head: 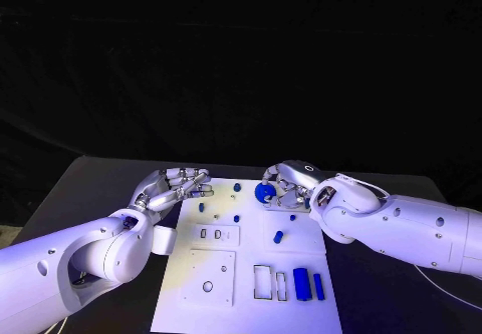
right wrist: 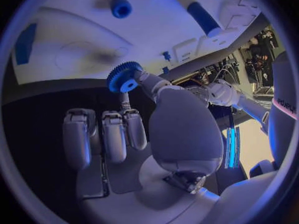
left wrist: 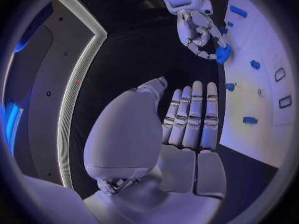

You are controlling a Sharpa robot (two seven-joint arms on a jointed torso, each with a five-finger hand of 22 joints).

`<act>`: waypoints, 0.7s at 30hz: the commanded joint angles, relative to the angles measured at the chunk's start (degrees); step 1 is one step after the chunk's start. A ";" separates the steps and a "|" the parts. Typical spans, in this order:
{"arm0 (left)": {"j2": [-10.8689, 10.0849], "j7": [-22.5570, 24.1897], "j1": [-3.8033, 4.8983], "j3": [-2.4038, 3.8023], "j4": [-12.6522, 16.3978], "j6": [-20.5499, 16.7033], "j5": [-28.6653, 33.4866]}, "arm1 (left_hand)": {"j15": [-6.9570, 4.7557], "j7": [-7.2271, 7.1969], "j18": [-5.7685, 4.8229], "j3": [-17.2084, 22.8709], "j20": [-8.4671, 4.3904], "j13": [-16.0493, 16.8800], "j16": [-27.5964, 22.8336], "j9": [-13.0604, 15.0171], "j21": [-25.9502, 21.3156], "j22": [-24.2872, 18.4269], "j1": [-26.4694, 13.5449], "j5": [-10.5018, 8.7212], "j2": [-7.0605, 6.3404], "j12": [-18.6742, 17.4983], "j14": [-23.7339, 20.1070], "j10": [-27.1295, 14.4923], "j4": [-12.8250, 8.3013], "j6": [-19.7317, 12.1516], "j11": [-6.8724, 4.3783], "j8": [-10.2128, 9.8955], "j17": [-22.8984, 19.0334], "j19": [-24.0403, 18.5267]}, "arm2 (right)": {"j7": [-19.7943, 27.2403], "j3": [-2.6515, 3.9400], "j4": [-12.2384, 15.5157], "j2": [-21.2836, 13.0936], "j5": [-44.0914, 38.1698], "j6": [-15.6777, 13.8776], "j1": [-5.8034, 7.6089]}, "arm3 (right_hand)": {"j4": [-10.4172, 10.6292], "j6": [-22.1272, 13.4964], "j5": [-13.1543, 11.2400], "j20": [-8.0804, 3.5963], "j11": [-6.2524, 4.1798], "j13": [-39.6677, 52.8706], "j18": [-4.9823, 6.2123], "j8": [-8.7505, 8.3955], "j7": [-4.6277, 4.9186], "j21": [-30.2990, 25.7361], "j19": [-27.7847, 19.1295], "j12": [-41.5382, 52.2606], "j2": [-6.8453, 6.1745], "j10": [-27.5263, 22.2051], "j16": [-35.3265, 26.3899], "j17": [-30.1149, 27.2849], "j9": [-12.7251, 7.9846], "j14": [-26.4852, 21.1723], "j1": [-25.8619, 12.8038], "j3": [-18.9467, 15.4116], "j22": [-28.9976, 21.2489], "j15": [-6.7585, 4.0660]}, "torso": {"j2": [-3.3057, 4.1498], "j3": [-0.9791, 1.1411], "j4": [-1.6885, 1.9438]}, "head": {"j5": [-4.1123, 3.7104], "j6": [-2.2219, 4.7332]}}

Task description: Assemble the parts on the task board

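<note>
Right hand (head: 288, 182) pinches blue gear (head: 265, 193) over board (head: 241, 306); left hand (head: 173, 186) empty, fingers straight, at board's far-left edge.

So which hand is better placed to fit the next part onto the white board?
The right hand: it already pinches the round blue toothed gear above the far end of the white task board. The left hand hovers with nothing in it at the board's far left edge.

Task board (head: 241, 292) lies mid-table (head: 90, 181). Gear (head: 265, 193) at board's far edge, held by right robot hand (head: 288, 182). Left robot hand (head: 173, 186) over board's far-left corner. Two bars (head: 307, 284) at board's near right.
</note>
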 commanded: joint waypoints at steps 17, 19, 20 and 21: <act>0.33 0.36 0.06 0.04 0.05 1.01 0.14 | 0.43 0.27 0.31 0.23 0.12 0.04 -0.22 -0.08 -0.35 -0.10 -0.72 -0.20 -0.01 -0.21 -0.13 0.01 -0.05 0.01 0.14 -0.23 0.05 0.26 | -1.72 -0.19 -4.69 9.60 -4.74 -2.16 -0.40 | 0.22 2.33 0.36 -0.45 -0.08 7.74 -0.67 1.27 -2.29 0.17 1.20 -0.27 -0.14 0.16 0.18 11.55 0.82 5.24 -0.92 0.72 8.33 -0.42 | 0.17 0.05 0.03 | 0.38 -0.18; 0.39 0.36 0.06 0.04 0.03 1.02 0.14 | 0.43 0.27 0.31 0.23 0.12 0.04 -0.22 -0.08 -0.35 -0.10 -0.72 -0.20 -0.01 -0.21 -0.13 0.01 -0.05 0.01 0.14 -0.23 0.05 0.26 | -1.63 -0.25 -5.43 10.32 -4.65 -2.03 -0.58 | 0.27 2.23 0.36 -0.43 -0.04 7.75 -0.67 1.15 -2.23 0.17 1.20 -0.26 -0.19 0.16 0.18 11.53 0.76 5.24 -1.06 0.81 8.34 -0.39 | 0.17 0.05 0.07 | 0.40 -0.24; 0.43 0.36 0.06 0.04 0.03 1.03 0.14 | 0.43 0.27 0.31 0.23 0.12 0.04 -0.22 -0.08 -0.35 -0.10 -0.72 -0.20 -0.01 -0.21 -0.13 0.01 -0.05 0.01 0.14 -0.23 0.05 0.26 | -1.56 -0.28 -5.95 10.81 -4.59 -1.97 -0.72 | 0.27 2.23 0.36 -0.43 -0.04 7.75 -0.67 1.15 -2.23 0.17 1.20 -0.26 -0.19 0.16 0.18 11.53 0.76 5.24 -1.06 0.81 8.34 -0.39 | 0.15 0.07 0.04 | 0.42 -0.28; 0.45 0.37 0.06 0.04 0.03 1.03 0.14 | 0.43 0.27 0.31 0.23 0.12 0.04 -0.22 -0.08 -0.35 -0.10 -0.72 -0.20 -0.01 -0.21 -0.13 0.01 -0.05 0.01 0.14 -0.23 0.05 0.26 | -1.51 -0.31 -6.37 11.20 -4.56 -1.95 -0.82 | 0.29 2.17 0.36 -0.42 -0.02 7.69 -0.65 1.10 -2.21 0.11 1.14 -0.31 -0.20 0.12 0.18 11.53 0.73 5.24 -1.11 0.86 8.27 -0.37 | 0.16 0.07 0.06 | 0.44 -0.28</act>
